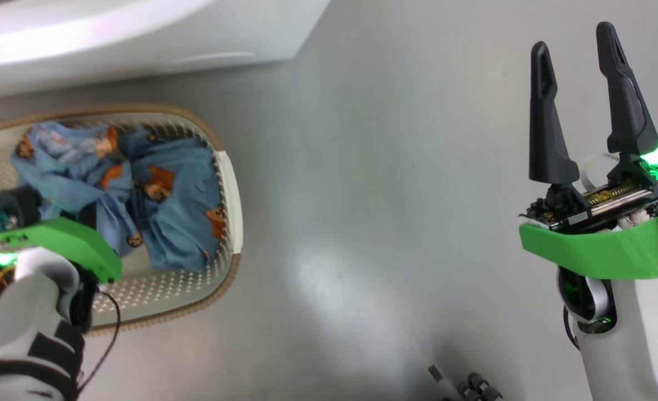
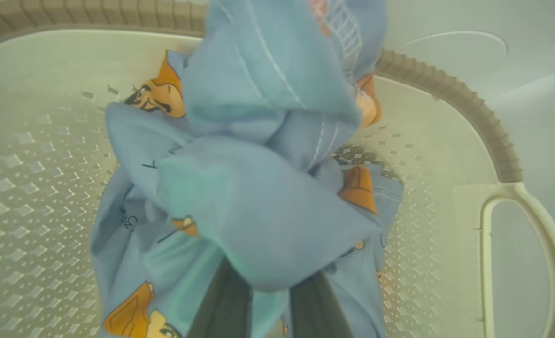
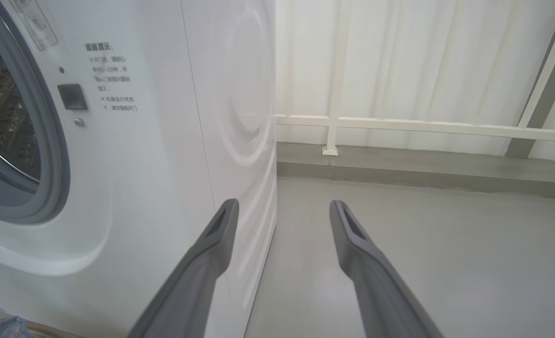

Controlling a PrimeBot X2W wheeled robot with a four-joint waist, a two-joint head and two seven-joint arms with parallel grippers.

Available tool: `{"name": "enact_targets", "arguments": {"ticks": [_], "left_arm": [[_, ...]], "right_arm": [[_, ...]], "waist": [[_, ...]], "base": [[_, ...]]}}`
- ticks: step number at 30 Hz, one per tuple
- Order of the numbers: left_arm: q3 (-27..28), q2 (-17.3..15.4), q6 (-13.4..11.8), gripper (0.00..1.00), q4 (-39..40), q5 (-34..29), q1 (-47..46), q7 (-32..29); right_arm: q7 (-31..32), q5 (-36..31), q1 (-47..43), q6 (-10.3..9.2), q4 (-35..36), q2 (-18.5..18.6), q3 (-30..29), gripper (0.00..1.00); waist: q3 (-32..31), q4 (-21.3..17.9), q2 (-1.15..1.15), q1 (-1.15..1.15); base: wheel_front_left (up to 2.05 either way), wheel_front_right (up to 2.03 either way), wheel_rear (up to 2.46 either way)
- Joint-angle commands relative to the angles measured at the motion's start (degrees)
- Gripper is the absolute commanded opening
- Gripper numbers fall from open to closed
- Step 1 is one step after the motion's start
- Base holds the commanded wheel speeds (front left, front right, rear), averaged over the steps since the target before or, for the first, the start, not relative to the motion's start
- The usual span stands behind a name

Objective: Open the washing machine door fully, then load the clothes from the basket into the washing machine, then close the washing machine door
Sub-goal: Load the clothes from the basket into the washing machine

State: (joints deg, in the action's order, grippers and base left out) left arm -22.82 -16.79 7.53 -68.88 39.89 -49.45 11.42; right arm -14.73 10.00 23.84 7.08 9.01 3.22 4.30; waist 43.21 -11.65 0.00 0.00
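The left gripper [image 2: 269, 307] is pinching a bunched fold of the clothes [image 2: 258, 202], its two dark fingers [image 2: 221, 305] drawn together with the blue cloth wrapping over them. The fabric is looking soft, thin and light. I am judging that it will drape and trail when raised rather than hold any shape, and that loose ends may be catching on the rim. A thick gather near the middle of the heap is looking like the safest place to grip, since a single thin layer could be slipping out of the narrow fingers.

The rest of the pile is lying inside the basket [image 2: 446, 89], on its perforated bottom, leaning toward the edge with the white handle [image 2: 521, 263]. The basket is sitting on the grey floor [image 1: 390, 195].

Farther off, the right gripper [image 1: 572, 39] is hanging over bare floor with its fingers spread wide, touching nothing. Beyond it, the washing machine [image 3: 155, 164] is standing with its drum mouth [image 3: 5, 117] uncovered.
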Motion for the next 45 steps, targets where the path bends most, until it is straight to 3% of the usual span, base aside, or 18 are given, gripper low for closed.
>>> {"name": "enact_targets", "arguments": {"ticks": [1, 12, 28, 45], "left_arm": [[0.6, -1.9, 0.0, 0.00, 1.0, 0.8, 2.7, 1.1], [-1.1, -1.7, 0.0, 0.00, 6.6, 2.5, 8.7, 3.5], [11.7, 0.0, 0.0, 0.00, 23.3, -8.9, 21.3, 3.6], [21.3, 3.3, 0.0, 0.00, 41.3, -18.9, 31.5, 3.6]], "right_arm": [[-0.3, -0.8, -2.8, 0.41, 1.0, -0.1, 0.6, 1.00], [-0.3, -0.8, -7.4, 0.41, -0.8, 1.7, -0.5, 1.00], [-0.3, -0.4, -13.4, 0.41, -2.4, 3.4, -1.3, 1.00], [-0.3, -0.3, -18.5, 0.41, -2.7, 4.1, -3.2, 1.00]], "waist": [[-3.9, 1.5, 0.00, 0.00], [-13.9, 4.0, 0.00, 0.00], [-24.8, 5.7, 0.00, 0.00], [-30.7, 7.5, 0.00, 0.00]], "base": [[0.00, 0.00, 0.00], [0.00, 0.00, 0.00], [0.00, 0.00, 0.00], [0.00, 0.00, 0.00]]}}
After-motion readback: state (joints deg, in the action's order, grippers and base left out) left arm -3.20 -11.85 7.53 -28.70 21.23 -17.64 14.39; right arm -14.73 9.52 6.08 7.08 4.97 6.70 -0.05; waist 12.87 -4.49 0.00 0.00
